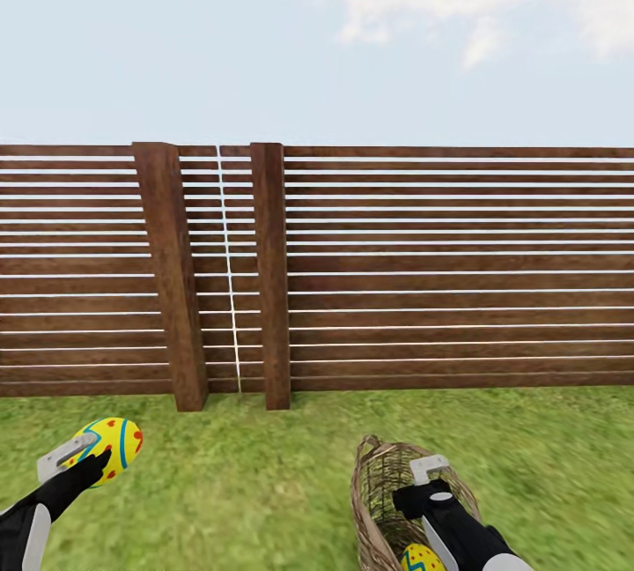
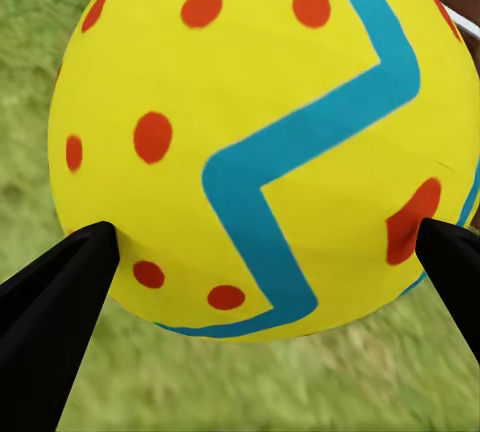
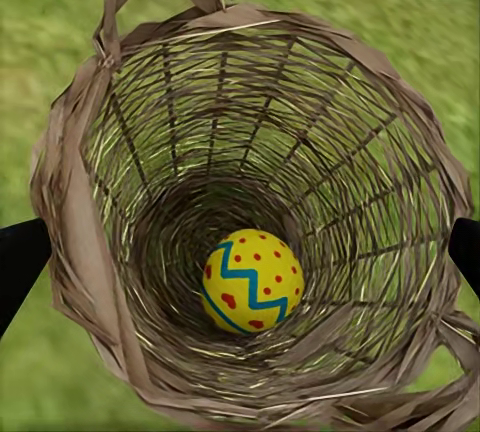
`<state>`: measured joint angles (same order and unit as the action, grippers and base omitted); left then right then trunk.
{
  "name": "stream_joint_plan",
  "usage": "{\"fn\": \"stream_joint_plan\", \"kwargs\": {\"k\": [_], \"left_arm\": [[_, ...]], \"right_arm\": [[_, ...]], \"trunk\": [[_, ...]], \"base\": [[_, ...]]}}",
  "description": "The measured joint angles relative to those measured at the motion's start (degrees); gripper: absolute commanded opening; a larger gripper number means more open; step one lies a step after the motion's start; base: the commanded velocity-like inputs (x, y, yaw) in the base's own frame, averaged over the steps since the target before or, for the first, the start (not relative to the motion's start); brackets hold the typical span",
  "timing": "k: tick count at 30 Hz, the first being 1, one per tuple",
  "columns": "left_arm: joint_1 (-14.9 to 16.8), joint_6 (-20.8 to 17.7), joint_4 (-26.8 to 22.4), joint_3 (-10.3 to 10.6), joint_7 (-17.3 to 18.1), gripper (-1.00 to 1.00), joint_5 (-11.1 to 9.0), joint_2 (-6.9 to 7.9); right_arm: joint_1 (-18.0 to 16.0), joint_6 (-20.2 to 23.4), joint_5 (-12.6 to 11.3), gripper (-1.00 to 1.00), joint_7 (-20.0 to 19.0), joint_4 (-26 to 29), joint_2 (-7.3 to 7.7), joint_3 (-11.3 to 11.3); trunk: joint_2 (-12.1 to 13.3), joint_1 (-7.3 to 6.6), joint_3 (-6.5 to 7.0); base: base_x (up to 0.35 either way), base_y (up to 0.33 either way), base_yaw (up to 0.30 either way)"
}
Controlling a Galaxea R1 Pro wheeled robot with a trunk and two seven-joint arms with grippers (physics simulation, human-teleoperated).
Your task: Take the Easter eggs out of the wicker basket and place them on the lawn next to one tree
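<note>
My left gripper [image 1: 95, 452] is low at the left of the head view, shut on a yellow Easter egg [image 1: 113, 444] with blue zigzag and red dots. That egg [image 2: 250, 142] looms large between the black fingers [image 2: 60, 302] of the left gripper [image 2: 265, 242]. The wicker basket [image 1: 374, 500] stands on the lawn [image 1: 246, 483] at lower right. My right gripper [image 1: 421, 481] hovers at its mouth, open, its fingers [image 3: 18, 267] spread outside the rim [image 3: 75, 202]. A second egg [image 3: 251, 280] lies at the basket's bottom, also seen as an egg [image 1: 423, 559] beside my right arm. A third egg and the tree are out of view.
A brown horizontal-slat wooden fence [image 1: 440, 271] with two thick posts [image 1: 172, 280] runs across ahead, right where the grass ends. Open grass lies between my two arms and toward the fence.
</note>
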<state>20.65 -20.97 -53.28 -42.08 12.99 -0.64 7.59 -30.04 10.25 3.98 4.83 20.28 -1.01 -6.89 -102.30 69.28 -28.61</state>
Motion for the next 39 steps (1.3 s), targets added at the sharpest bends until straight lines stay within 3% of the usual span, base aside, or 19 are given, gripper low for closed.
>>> {"fn": "stream_joint_plan", "kwargs": {"k": [5,27,32,39], "left_arm": [[0.0,0.01,0.17,0.0,0.0,-1.0,0.0,0.0],[0.02,0.0,0.3,0.0,0.0,-1.0,0.01,-0.07],[0.02,0.08,0.26,0.0,0.0,-1.0,0.08,-1.18],[0.01,0.09,0.26,0.0,0.0,-1.0,0.0,-1.23]], "right_arm": [[0.0,0.0,0.0,1.0,-0.01,0.01,0.02,0.0],[0.0,0.0,0.0,1.0,-0.01,0.09,0.2,0.0],[0.0,0.0,0.0,1.0,-0.01,0.09,0.2,0.0],[0.0,-0.03,-0.15,1.0,-0.02,0.09,0.4,0.1]], "trunk": [[0.0,0.0,0.0],[-8.81,4.83,-3.95],[-10.82,5.92,-4.84],[-10.83,5.93,-4.85]], "base": [[0.0,0.0,0.0],[0.0,0.0,0.0],[0.0,0.0,0.0],[0.0,0.0,0.0]]}}
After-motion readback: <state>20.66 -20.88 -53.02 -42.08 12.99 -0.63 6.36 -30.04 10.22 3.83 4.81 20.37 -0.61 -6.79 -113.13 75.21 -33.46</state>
